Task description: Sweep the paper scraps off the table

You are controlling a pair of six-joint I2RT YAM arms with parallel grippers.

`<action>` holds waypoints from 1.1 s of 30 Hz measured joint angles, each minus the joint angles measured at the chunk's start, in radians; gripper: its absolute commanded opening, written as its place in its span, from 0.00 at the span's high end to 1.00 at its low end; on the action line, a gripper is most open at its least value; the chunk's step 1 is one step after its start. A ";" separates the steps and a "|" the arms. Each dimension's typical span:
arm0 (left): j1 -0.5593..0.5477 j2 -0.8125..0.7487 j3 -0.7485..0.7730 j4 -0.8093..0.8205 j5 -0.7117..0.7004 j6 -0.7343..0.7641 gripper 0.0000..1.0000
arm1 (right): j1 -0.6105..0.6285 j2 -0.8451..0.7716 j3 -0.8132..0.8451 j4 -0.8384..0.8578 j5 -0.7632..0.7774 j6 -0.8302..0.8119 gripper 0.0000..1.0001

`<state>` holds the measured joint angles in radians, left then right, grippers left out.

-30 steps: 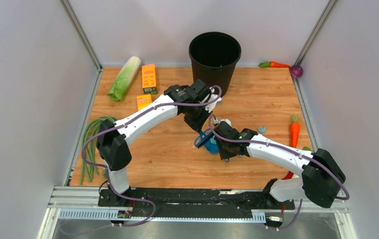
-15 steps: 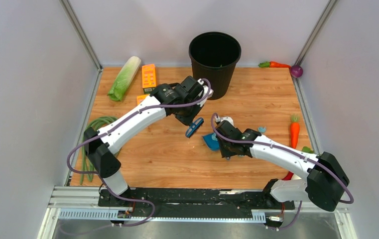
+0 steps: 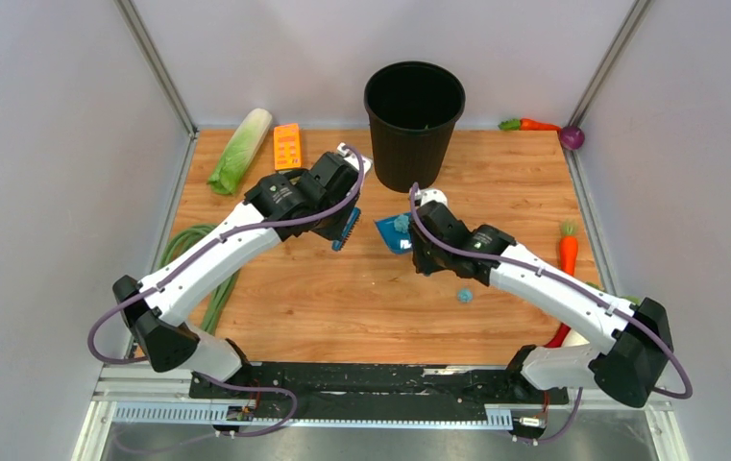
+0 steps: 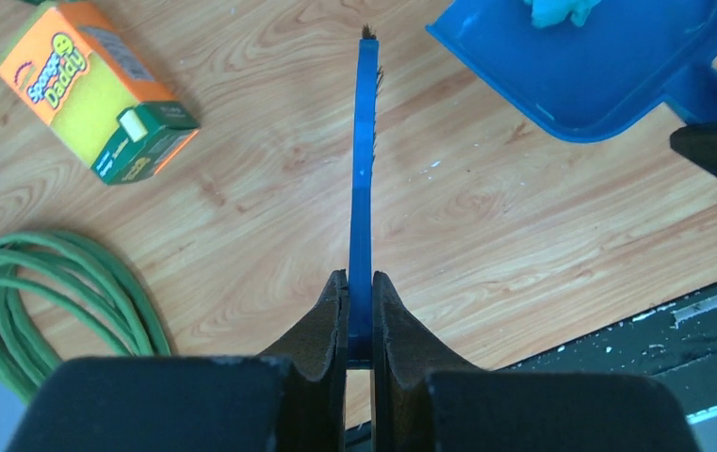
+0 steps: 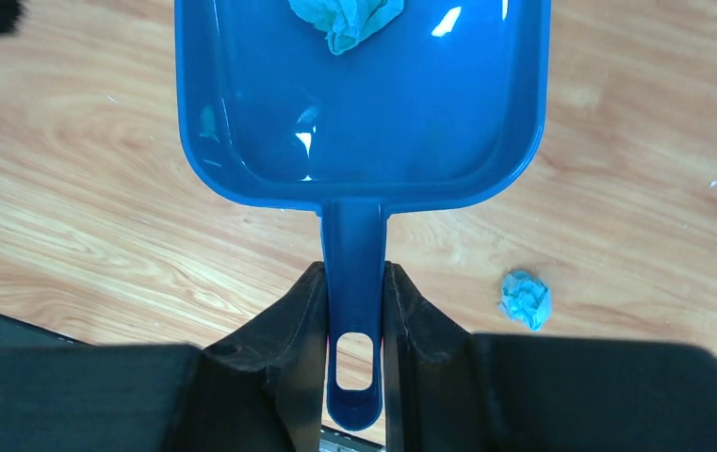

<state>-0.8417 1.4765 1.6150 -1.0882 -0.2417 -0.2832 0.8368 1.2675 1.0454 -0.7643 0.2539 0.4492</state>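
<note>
At the far left a green coil of smooth, cord-like strands lies in loops on the worktop, a flat board of pale wood grain with plank lines. Beyond it rest a long, ribbed napa cabbage and an orange cardboard sponge box with a green end.

The left fingers, black and wedge-shaped, are pressed onto the thin blue plastic handle of a hand brush. The brush is seen edge-on, with dark bristles showing at its far tip. At the back stands a round, matte black bucket.

The right fingers pinch the slotted handle of a glossy blue dustpan, a shallow tray with rounded corners. One crumpled teal paper scrap sits inside the pan towards its front lip. A second paper scrap, a small wrinkled wad, lies on bare wood to the right of the pan's handle, not touching it. Further right lies a tapered orange carrot with a green top.
</note>
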 measured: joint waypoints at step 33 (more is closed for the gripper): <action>0.014 -0.253 -0.234 -0.001 -0.031 -0.146 1.00 | -0.015 0.425 0.916 -0.113 0.068 -0.167 1.00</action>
<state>-0.8276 1.2232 1.3808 -1.0889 -0.2722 -0.4294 0.8215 1.6920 1.9610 -0.8776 0.3222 0.2825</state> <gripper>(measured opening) 0.120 0.253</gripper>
